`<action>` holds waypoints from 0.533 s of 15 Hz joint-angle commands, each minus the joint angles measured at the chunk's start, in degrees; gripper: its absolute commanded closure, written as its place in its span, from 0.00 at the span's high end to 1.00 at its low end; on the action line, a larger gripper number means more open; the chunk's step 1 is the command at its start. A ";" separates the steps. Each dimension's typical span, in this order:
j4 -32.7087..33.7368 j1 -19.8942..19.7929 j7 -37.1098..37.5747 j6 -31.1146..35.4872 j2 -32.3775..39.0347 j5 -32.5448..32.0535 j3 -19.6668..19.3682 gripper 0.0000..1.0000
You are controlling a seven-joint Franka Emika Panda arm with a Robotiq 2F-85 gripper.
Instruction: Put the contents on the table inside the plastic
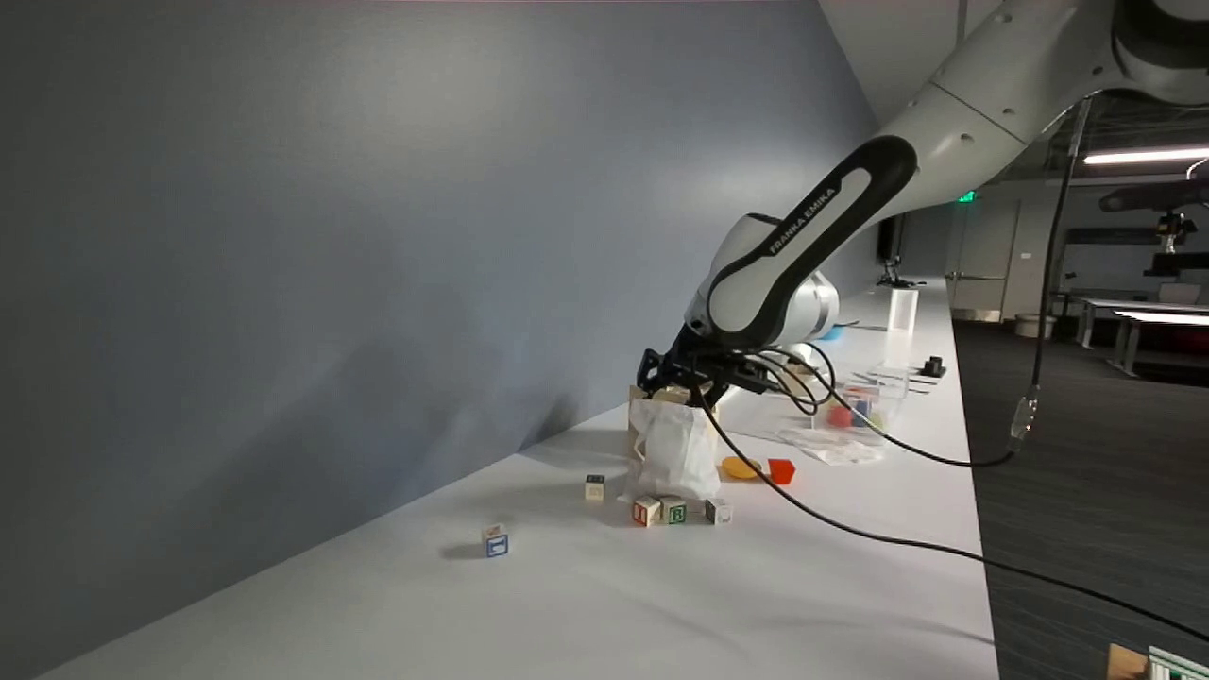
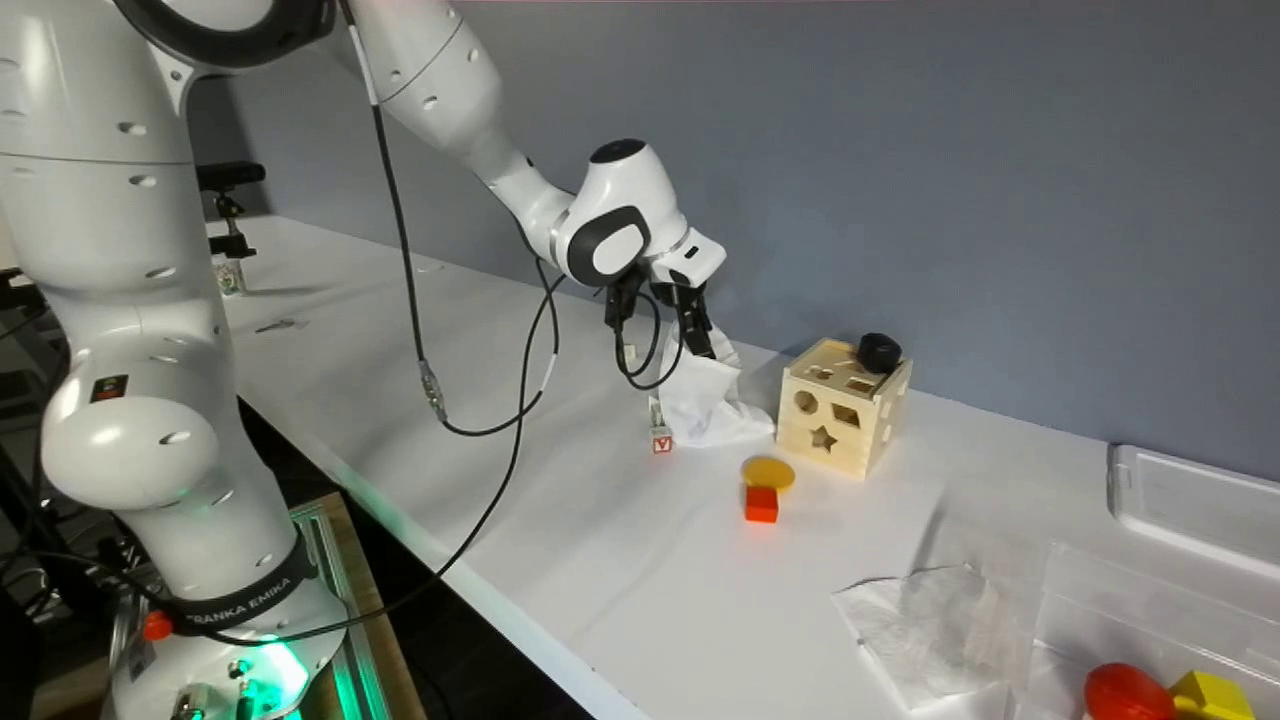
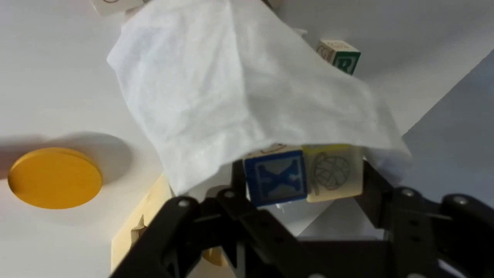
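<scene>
Blue-marked pale wooden cube (image 1: 496,541) sits furthest left in an exterior view on the long white tabletop (image 1: 529,623), marked face towards the camera; next comes a pale wooden cube with a dark top (image 1: 594,487), then the thin whitish plastic bag (image 1: 675,453), upright, long axis near vertical. Before its foot sit a red-marked pale cube (image 1: 646,511), a green-lettered pale cube (image 1: 672,511) close beside it and a grey-marked pale cube (image 1: 718,512) a little apart. At the bag's top the black two-fingered gripper (image 3: 303,177) has its fingers spread part-way, gripping a blue X cube (image 3: 276,177) and a yarn-ball cube (image 3: 334,173) side by side, the pair's long axis running from finger to finger; in the wrist view the bag's edge hides part of their tops, touching or not I cannot tell. Further right are a flat round yellow-orange disc (image 1: 741,467) and a red-orange block (image 1: 781,470)
</scene>
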 commanded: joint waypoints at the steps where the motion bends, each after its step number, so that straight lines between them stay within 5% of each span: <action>1: 0.55 0.09 1.57 -6.30 -1.76 0.03 -0.36 0.44; 6: 1.02 1.94 1.45 -11.95 -3.26 1.71 -3.01 0.44; 7: 1.21 2.04 1.39 -12.46 -3.21 1.83 -3.15 0.92; 8: 1.33 2.12 1.49 -12.79 -3.22 1.92 -3.24 0.94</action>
